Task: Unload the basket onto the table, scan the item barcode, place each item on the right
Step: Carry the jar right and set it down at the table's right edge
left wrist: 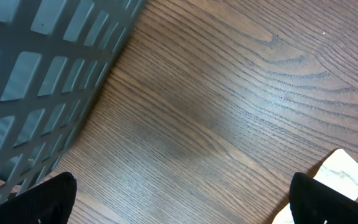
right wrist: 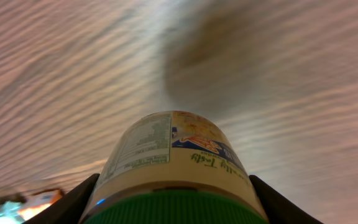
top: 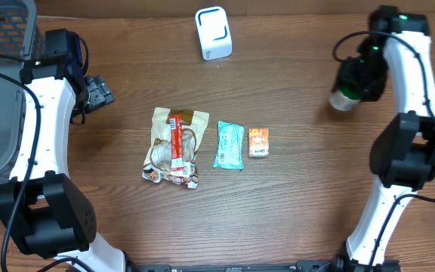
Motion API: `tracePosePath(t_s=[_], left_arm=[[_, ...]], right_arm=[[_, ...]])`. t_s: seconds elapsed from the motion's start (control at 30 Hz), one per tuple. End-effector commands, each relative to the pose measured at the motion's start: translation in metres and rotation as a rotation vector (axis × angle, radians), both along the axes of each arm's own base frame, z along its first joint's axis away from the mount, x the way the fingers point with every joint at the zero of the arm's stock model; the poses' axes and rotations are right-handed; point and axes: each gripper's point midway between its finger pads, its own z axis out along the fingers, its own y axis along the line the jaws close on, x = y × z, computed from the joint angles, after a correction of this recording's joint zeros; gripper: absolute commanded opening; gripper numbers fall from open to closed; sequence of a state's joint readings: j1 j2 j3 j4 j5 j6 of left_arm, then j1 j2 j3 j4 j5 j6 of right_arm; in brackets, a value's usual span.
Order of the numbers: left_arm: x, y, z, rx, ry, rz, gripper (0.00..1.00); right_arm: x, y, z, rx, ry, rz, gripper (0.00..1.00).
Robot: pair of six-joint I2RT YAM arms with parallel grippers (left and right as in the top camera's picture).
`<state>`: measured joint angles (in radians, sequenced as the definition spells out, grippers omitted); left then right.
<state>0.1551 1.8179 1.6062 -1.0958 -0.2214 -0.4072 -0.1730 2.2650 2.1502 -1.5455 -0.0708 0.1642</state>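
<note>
Wooden table (top: 293, 204), green-lidded jar (right wrist: 173, 149) pinched within right pincer (top: 352, 85), left pincer (left wrist: 185, 208) spread

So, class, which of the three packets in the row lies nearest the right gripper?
The small orange box, at the row's right end; the teal packet and brown snack bag lie farther off.

jar (right wrist: 173, 149) with green lid: 1 | clear snack bag (top: 174, 146): 1 | teal packet (top: 229, 144): 1 | small orange box (top: 259, 142): 1 | white box (top: 213, 32): 1 | grey basket (top: 2, 30): 1 | robot arms: 2, left arm (top: 47, 113), right arm (top: 418, 83) | wrapped goods lying on the tabletop (top: 300, 211): 3
</note>
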Motion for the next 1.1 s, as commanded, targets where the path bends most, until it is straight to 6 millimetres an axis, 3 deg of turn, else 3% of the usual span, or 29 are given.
tracePosePath(t_s=[0.0,0.33,0.57,0.63,0.67,0.7,0.73,0.77,0.9,1.0,1.07], left_arm=[[0.003,0.003,0.015,0.022,-0.033,-0.02,1.0],[0.003,0.003,0.015,0.022,-0.033,-0.02,1.0],[0.003,0.003,0.015,0.022,-0.033,-0.02,1.0],[0.003,0.003,0.015,0.022,-0.033,-0.02,1.0],[0.003,0.003,0.015,0.022,-0.033,-0.02,1.0],[0.003,0.003,0.015,0.022,-0.033,-0.02,1.0],[0.003,0.003,0.015,0.022,-0.033,-0.02,1.0],[0.003,0.003,0.015,0.022,-0.033,-0.02,1.0],[0.003,0.003,0.015,0.022,-0.033,-0.02,1.0],[0.003,0.003,0.015,0.022,-0.033,-0.02,1.0],[0.003,0.003,0.015,0.022,-0.033,-0.02,1.0]], right_arm=[[-0.006,-0.02,0.012,-0.021,-0.014,-0.024,0.04],[-0.021,-0.041,0.007,-0.111,0.053,-0.035,0.04],[-0.033,-0.043,-0.027,-0.121,0.11,-0.036,0.04],[-0.036,-0.043,-0.045,-0.118,0.122,-0.035,0.04],[-0.038,-0.042,-0.052,-0.117,0.126,-0.034,0.07],[-0.039,-0.042,-0.06,-0.117,0.125,-0.035,0.23],[-0.039,-0.042,-0.066,-0.117,0.124,-0.035,0.51],[-0.039,-0.042,-0.07,-0.118,0.122,-0.039,1.0],[-0.038,-0.042,-0.069,-0.119,0.115,-0.041,1.0],[-0.03,-0.044,-0.045,-0.126,0.09,-0.07,1.0],[-0.022,-0.046,-0.018,-0.134,0.052,-0.074,1.0]])
